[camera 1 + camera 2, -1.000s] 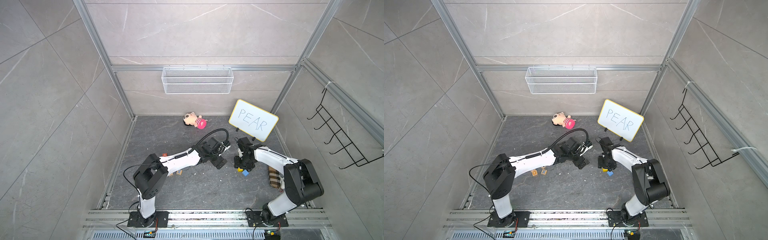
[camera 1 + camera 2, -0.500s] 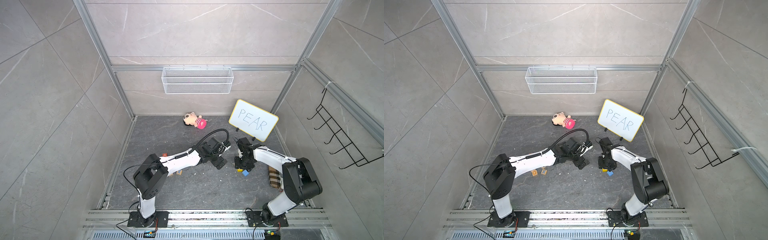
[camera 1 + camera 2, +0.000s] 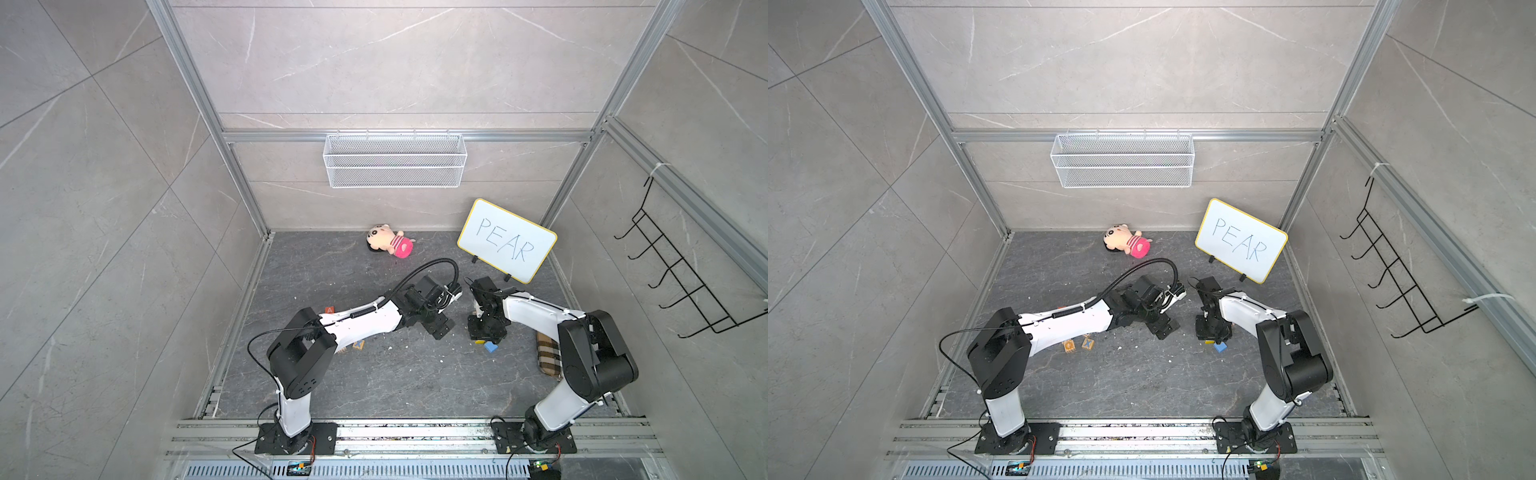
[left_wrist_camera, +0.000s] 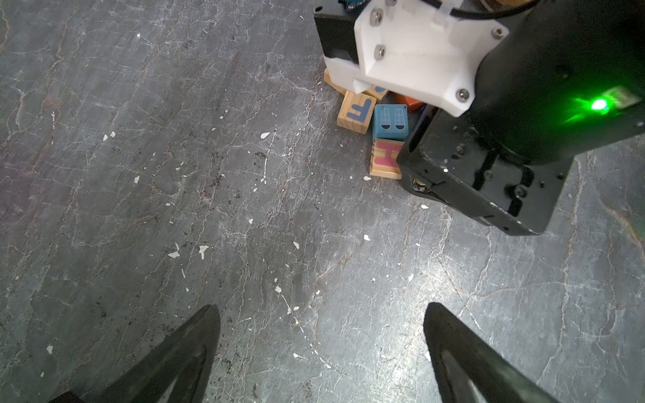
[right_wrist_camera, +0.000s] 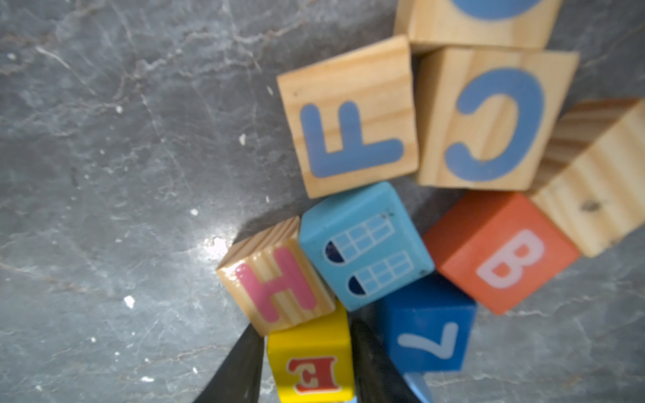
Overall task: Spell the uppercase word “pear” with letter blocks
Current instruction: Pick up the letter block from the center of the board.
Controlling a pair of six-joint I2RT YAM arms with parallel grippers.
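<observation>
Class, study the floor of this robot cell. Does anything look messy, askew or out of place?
Yes. The blocks lie in a jumbled heap, several tilted; white flecks litter the floor; a doll lies on its side near the back wall.

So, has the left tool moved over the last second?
No. In a top view the left tool holds the same spot against the whiteboard, jaws wide open.

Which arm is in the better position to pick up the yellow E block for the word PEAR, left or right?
Right. The right gripper has its fingers against both sides of the yellow E block. The left gripper is open over bare floor, away from the pile.
</observation>
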